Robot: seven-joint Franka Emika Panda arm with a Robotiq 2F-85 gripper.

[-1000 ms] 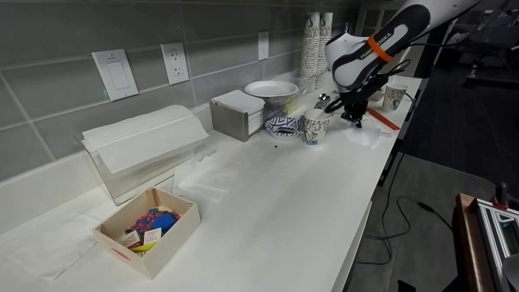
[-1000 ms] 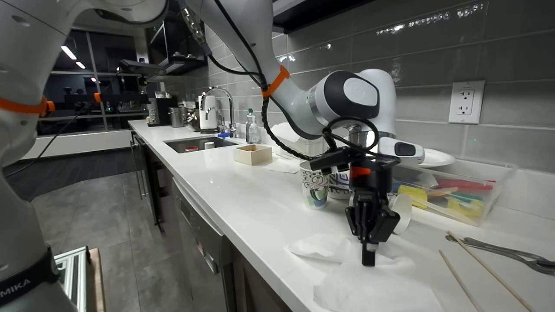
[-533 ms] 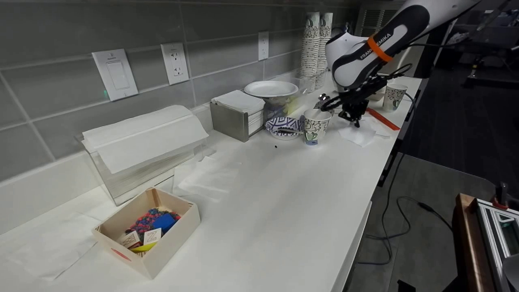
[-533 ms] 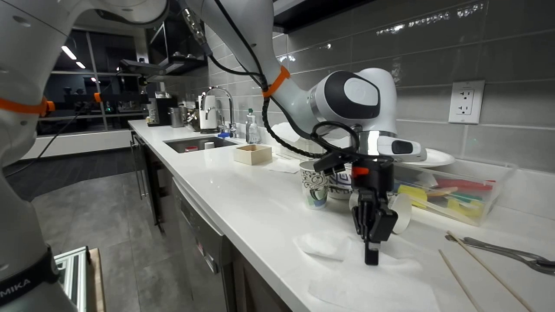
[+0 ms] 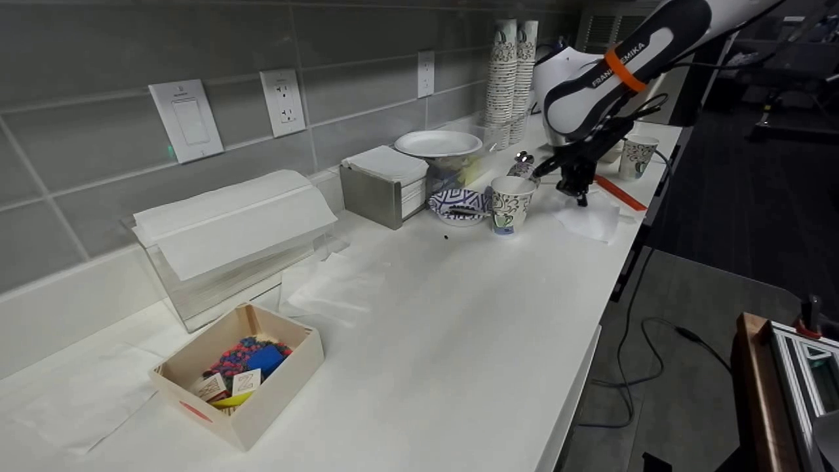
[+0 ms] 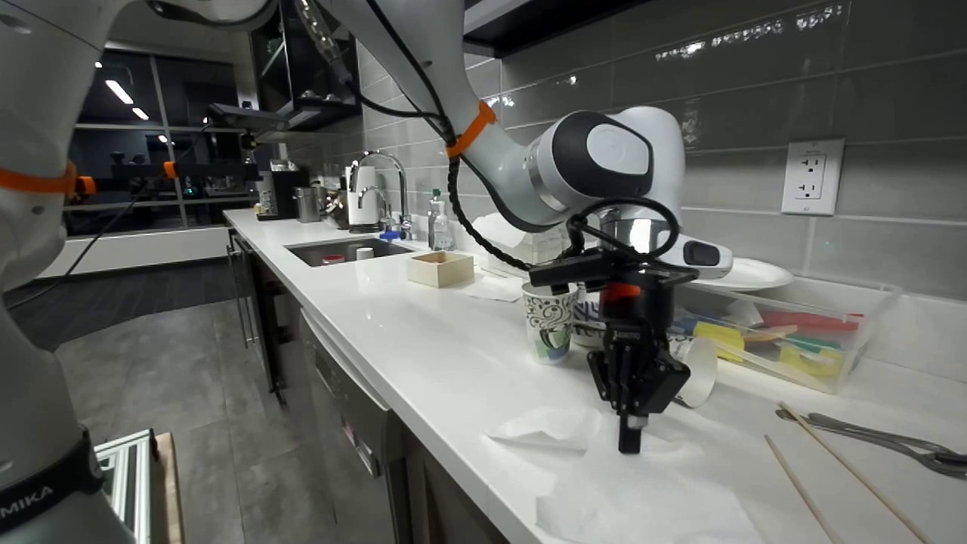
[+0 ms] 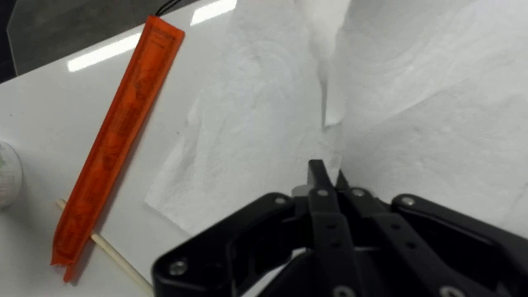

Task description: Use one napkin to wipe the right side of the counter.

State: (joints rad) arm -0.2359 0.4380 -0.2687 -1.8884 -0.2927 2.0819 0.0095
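A thin white napkin (image 5: 593,223) lies crumpled on the white counter (image 5: 426,373). In an exterior view the napkin (image 6: 650,506) spreads near the counter's (image 6: 430,355) front edge. My gripper (image 6: 631,442) points down at a tilt onto it, and in an exterior view the gripper (image 5: 582,200) shows small and dark at the far part. In the wrist view the fingertips (image 7: 328,175) are close together with a fold of napkin (image 7: 251,140) between them. The napkin spreads flat to both sides of the fingers. The exact pinch is partly hidden by the fingers.
An orange-red packet (image 7: 117,136) lies beside the napkin over a wooden stick (image 7: 119,258). An upright paper cup (image 6: 548,325) and a tipped cup (image 6: 699,370) stand close to the gripper. A clear bin (image 6: 793,340), sticks (image 6: 801,487) and tongs (image 6: 891,438) lie toward the wall.
My gripper shifts slightly toward the wall, then back toward the counter's front edge. The napkin slides along with it both ways. The other objects stay in place.
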